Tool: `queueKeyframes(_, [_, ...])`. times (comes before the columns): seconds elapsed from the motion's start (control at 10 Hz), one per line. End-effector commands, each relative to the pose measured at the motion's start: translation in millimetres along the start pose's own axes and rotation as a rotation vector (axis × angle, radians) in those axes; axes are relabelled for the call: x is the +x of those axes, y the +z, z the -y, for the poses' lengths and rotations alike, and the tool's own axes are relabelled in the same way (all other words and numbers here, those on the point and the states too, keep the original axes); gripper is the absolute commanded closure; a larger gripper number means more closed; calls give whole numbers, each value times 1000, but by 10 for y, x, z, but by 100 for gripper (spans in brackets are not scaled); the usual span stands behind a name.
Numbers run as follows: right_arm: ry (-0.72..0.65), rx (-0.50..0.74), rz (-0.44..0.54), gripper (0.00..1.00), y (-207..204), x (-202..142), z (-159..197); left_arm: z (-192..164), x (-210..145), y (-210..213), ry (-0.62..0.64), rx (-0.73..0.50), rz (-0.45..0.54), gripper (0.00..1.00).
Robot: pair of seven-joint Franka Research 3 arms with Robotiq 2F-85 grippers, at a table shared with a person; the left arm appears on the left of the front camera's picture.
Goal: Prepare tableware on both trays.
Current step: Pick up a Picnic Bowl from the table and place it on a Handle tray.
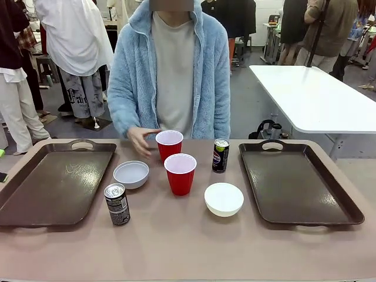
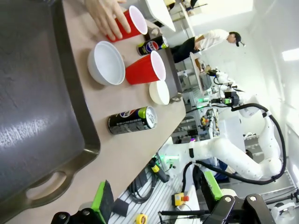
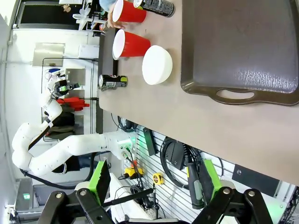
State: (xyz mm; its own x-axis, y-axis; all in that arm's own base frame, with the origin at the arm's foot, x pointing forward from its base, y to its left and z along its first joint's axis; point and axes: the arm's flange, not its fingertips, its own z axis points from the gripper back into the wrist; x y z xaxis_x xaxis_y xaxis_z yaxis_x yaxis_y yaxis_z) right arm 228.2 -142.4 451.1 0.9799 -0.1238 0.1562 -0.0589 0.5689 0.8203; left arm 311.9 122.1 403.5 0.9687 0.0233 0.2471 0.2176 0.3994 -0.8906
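Note:
Between two empty dark brown trays (image 1: 53,182) (image 1: 299,182) stands the tableware. One red cup (image 1: 169,145) is at the far side with the person's hand (image 1: 141,141) beside it; the other red cup (image 1: 180,173) is in the middle. A white bowl (image 1: 131,174) sits near the left tray, a second bowl (image 1: 224,198) nearer the right tray. One dark can (image 1: 117,204) stands front left, another can (image 1: 220,155) far right of the cups. My left gripper (image 2: 156,193) and right gripper (image 3: 155,182) hang open and empty, back from the table's near edge.
A white table (image 1: 317,94) stands behind at the right, and people stand in the background. Below the table's near edge are cables and tools (image 3: 154,177). The other arm (image 2: 233,154) shows off to the side in the left wrist view.

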Motion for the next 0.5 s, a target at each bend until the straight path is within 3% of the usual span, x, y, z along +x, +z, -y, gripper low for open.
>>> queueKeyframes(0.0, [3, 17, 8, 0, 11, 0, -29, 4, -2, 14, -3, -7, 6, 0])
queueKeyframes(0.4, [3, 17, 8, 0, 11, 0, -29, 4, -2, 14, -3, -7, 6, 0])
